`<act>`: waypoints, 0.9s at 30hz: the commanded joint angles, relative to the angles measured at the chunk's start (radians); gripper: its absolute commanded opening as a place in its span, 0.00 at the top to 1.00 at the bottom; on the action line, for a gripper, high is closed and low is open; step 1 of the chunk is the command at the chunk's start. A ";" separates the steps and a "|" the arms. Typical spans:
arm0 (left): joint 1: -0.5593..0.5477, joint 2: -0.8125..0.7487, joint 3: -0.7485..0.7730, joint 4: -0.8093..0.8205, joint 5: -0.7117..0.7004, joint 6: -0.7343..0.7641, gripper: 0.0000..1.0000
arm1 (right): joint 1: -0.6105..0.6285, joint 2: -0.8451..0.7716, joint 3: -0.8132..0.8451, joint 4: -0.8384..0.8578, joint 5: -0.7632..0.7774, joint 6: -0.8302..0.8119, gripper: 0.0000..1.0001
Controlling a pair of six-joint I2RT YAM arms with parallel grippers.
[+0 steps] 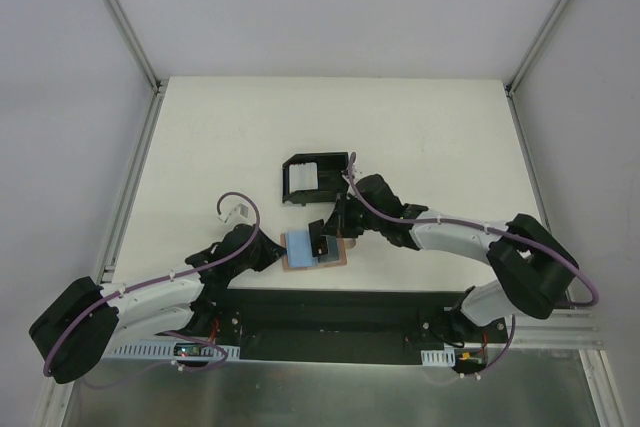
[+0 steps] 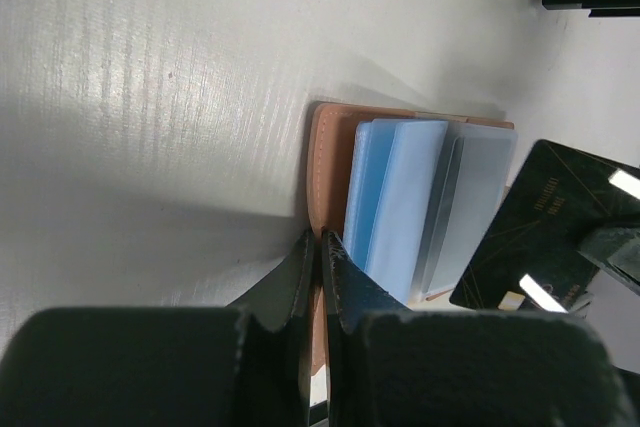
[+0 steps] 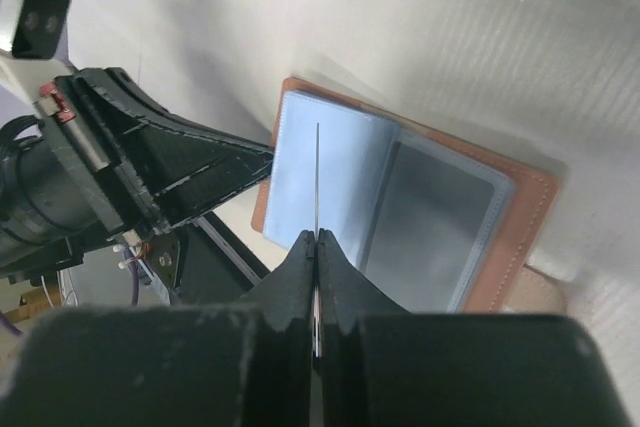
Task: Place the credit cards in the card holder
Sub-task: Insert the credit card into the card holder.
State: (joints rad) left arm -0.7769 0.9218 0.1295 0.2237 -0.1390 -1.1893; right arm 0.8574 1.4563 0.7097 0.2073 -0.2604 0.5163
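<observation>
Light: bright and even across my top view.
Glare: streaky sheen on the table [image 2: 140,57], upper left.
Blur: near fingers [image 3: 290,287] soft, bottom edge.

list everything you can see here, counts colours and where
table: one, white, under everything
box: one, black, open-sided, mid-table behind the wallet
wallet: one, tan, lying open near the front edge
inserts: light blue and grey, inside the wallet; cards or pockets, count unclear
card: one, black with gold lines, over the wallet
left gripper: one, black, shut on the wallet's edge
right gripper: one, black, shut on the card
</observation>
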 commanded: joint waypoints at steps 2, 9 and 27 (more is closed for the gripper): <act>0.008 0.011 0.009 -0.064 -0.024 0.031 1.00 | -0.031 0.052 -0.033 0.105 -0.091 0.034 1.00; 0.008 0.008 0.005 -0.061 -0.021 0.030 1.00 | -0.043 0.108 -0.070 0.165 -0.095 0.062 1.00; 0.008 0.023 0.002 -0.052 -0.016 0.031 1.00 | -0.070 0.207 -0.130 0.268 -0.119 0.149 1.00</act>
State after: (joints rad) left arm -0.7769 0.9230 0.1295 0.2245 -0.1390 -1.1866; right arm 0.7868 1.6478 0.6025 0.4595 -0.3904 0.6552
